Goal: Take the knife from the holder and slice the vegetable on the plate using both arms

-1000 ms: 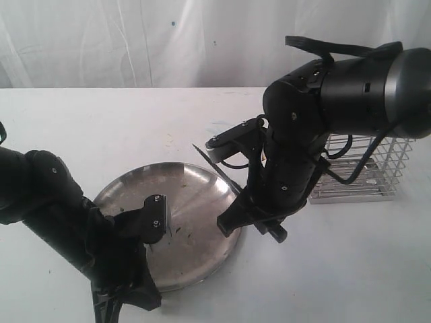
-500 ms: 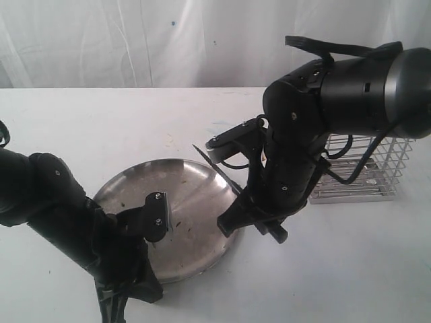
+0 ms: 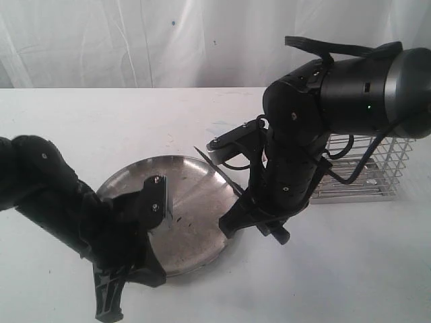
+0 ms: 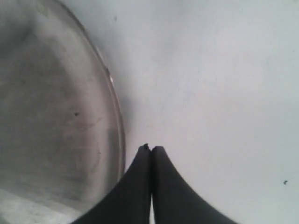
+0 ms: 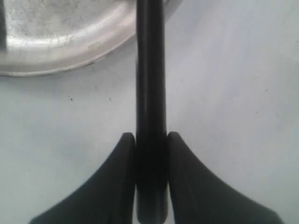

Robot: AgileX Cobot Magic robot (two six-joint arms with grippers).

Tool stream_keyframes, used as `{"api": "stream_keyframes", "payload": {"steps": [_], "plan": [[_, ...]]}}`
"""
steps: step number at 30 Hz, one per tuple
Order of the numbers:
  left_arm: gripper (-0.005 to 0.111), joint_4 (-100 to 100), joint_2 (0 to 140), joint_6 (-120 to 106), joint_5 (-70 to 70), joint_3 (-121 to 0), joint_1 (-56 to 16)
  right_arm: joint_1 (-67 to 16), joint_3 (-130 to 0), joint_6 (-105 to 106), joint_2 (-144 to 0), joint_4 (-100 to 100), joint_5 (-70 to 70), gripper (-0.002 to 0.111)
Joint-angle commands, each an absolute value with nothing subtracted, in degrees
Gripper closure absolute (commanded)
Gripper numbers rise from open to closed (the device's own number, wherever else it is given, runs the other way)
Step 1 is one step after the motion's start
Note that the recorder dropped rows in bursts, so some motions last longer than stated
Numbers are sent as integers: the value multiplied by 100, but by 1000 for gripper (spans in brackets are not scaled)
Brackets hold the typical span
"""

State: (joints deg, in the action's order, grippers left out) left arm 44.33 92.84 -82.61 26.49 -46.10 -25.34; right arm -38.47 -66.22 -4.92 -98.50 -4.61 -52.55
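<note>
Currently the right gripper point(image 5: 151, 140) is clamping its two black fingers on the rounded black handle of the knife point(image 5: 150, 70). The handle is running straight out from between them toward the rim of the plate point(image 5: 70, 56). In the exterior view the slim, pointed dark blade is angling up and away over the plate's right edge, lifted clear of the metal.

The left gripper point(image 4: 150, 150) is pressed fully shut on nothing. Its tapered tips are hanging over the table point(image 4: 210, 70), just beside the plate's rim.

The vegetable is not showing in any view. Only tiny dark specks point(image 3: 172, 219) are lying on the steel, and the left arm point(image 3: 60, 202) is covering the plate's near left part, so the vegetable may be hidden beneath it.

The holder point(image 3: 367, 171), a boxy rack of shiny silver wire grid, is standing well apart from the plate, partly behind the right arm point(image 3: 316, 108).

Judging from this, the knife is already out of the holder and the slicing step is beginning. The next move probably calls for finding the vegetable, opening the left gripper to steady it, and lowering the blade edge-down across it.

The plate is round, shallow, dull and scratched, with a raised rim. The table is plain matte white.
</note>
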Motion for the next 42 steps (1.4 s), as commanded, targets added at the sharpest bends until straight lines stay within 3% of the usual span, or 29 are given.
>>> {"api": "stream_keyframes", "payload": {"steps": [1, 7, 13, 15, 17, 21, 42], "plan": [[106, 4081, 8494, -7586, 2685, -4800, -2531, -3822, -6656, -514, -9782, -402, -5419, 108], [106, 3333, 7945, -6451, 915, -4801, -2509, -3858, -6656, 0, -9782, 430, -5811, 108], [106, 3653, 8303, -6393, -1693, -4801, -2325, -4402, -6838, -496, -10018, 579, -5232, 108], [106, 4041, 8625, -6375, -1311, -4801, -1942, -4404, -6942, -902, -10212, 656, -5097, 108], [107, 4169, 9166, -5100, 0, -5078, -1416, -4429, -6956, -936, -10239, 1166, -4685, 108], [107, 4434, 9736, -4760, 1881, -6083, -1257, -4462, -6956, -923, -10358, 1352, -4881, 108], [107, 4945, 9746, -5274, 2251, -6275, -1257, -4462, -6956, -328, -10563, 1819, -4828, 108]]}}
